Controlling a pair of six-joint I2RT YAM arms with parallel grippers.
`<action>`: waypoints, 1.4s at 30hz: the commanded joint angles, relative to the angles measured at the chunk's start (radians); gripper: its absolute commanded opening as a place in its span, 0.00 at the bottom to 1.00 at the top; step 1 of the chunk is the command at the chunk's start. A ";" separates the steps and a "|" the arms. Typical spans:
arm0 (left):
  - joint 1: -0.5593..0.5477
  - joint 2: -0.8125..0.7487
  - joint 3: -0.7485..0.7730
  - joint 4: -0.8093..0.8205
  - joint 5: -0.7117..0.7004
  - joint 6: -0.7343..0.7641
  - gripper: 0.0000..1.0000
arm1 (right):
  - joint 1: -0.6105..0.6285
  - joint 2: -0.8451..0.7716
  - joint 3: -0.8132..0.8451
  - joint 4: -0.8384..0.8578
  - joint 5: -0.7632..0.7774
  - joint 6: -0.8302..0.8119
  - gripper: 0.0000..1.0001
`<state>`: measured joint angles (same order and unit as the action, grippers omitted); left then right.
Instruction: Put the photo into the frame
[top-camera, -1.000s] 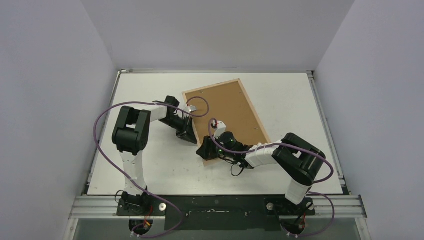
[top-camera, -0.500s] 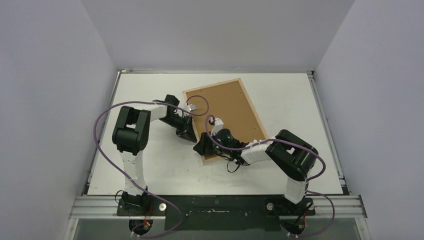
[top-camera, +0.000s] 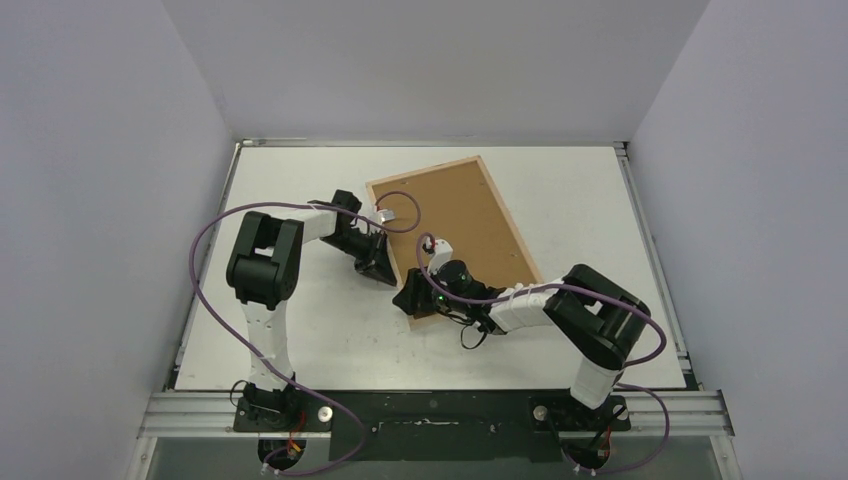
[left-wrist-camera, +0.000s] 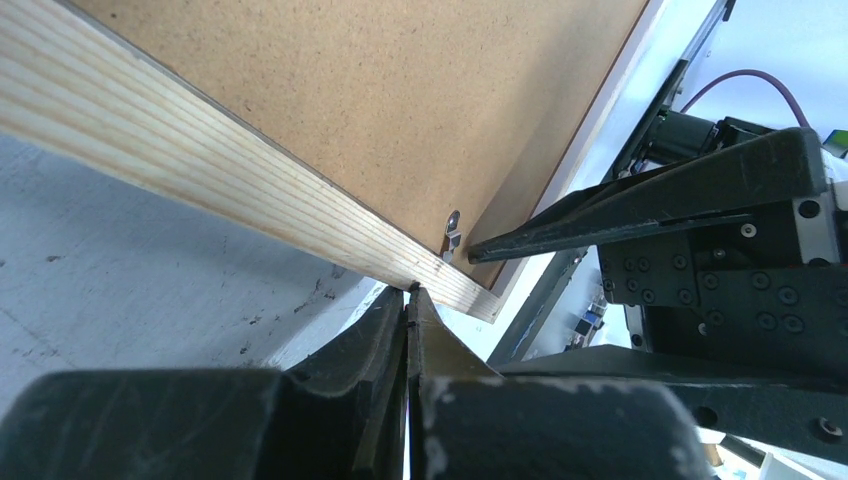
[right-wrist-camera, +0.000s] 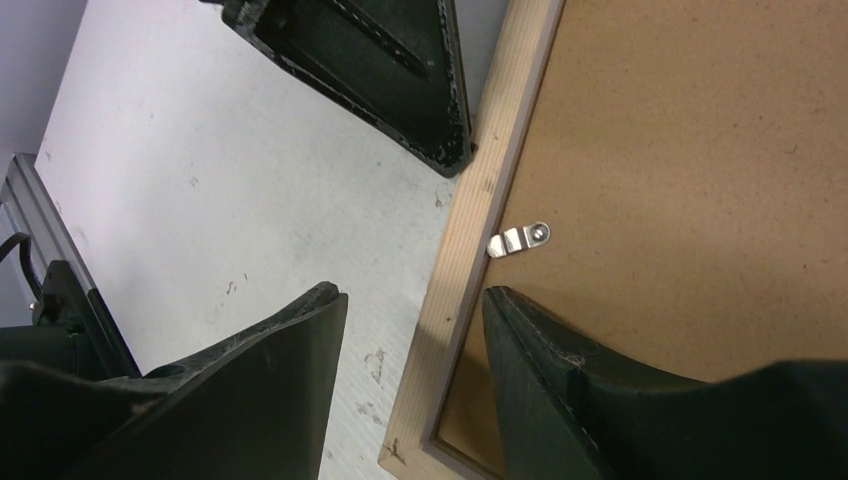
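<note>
Pale-wood frame (right-wrist-camera: 450, 300) lies flat on the desk (top-camera: 590, 200), back up, with the brown fibreboard backing panel (top-camera: 455, 215) seated in it. Its long axis runs from the near corner away and slightly leftward. Nearest: the right fingers (right-wrist-camera: 270, 370) sit over that near corner, spread wider than the slat, straddling the left long slat. One finger is over bare desk, the other over the panel; neither is seen gripping, nothing held. A small metal turn clip (right-wrist-camera: 518, 239) lies just ahead of them at the panel edge, its tab reaching onto the slat. Next out: the left fingers (left-wrist-camera: 385, 340), pressed together and empty, tips touching the outer face of the same slat just beyond the clip. The right arm is nearer to clip and corner. Photo not visible in any view; whether it lies under the panel, cannot tell.
</note>
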<state>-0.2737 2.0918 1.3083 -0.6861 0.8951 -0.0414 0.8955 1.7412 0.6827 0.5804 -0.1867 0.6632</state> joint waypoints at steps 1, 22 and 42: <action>-0.014 0.032 0.018 0.025 -0.041 0.030 0.00 | -0.006 -0.038 -0.021 -0.006 0.014 -0.017 0.53; -0.018 0.025 0.031 0.012 -0.034 0.035 0.00 | -0.018 0.054 0.051 0.067 0.032 -0.022 0.53; 0.284 -0.069 0.348 -0.313 -0.069 0.164 0.68 | -0.005 -0.079 0.284 -0.319 0.235 -0.189 0.56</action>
<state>-0.0639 2.0964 1.5791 -0.9165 0.8661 0.0742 0.8700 1.5517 0.8120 0.3782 -0.0574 0.5583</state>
